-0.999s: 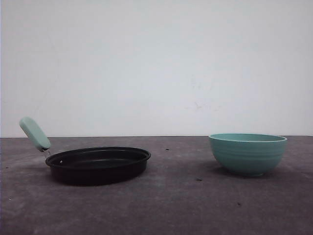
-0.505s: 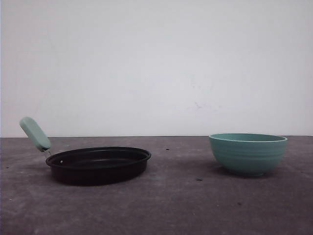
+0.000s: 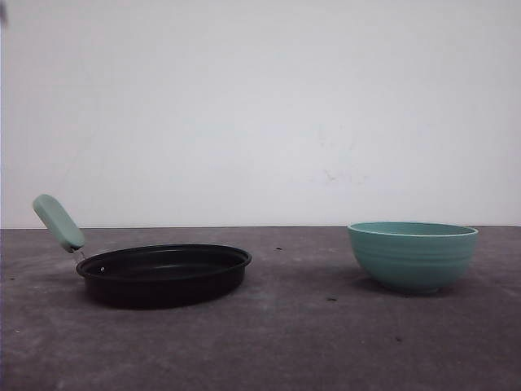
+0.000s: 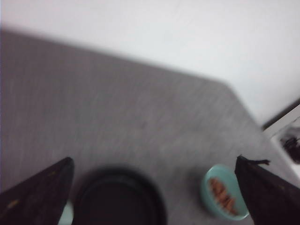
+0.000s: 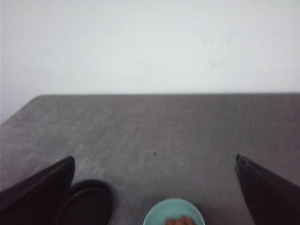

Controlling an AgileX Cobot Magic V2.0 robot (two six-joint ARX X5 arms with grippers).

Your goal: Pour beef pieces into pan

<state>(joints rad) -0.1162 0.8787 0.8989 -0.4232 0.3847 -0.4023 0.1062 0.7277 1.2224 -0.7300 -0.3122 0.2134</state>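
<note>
On the grey table (image 3: 285, 342), toward its left side, the black frying pan (image 3: 163, 274) sits flat with nothing in it, its mint-green handle (image 3: 57, 221) angling up and out to the left. Well apart from it, toward the right side, stands the ribbed teal bowl (image 3: 413, 255), upright. From the front its rim hides the contents; from my wrists I look down into it and see the beef pieces (image 4: 222, 195), a small reddish-brown heap lying inside the bowl. My left gripper (image 4: 154, 197) hangs above the table with its jaws spread wide and holding nothing, the pan below between its fingers (image 4: 37, 192). My right gripper (image 5: 154, 192) also hangs above the table, jaws wide apart and empty, the bowl below between its fingers (image 5: 269, 190).
</note>
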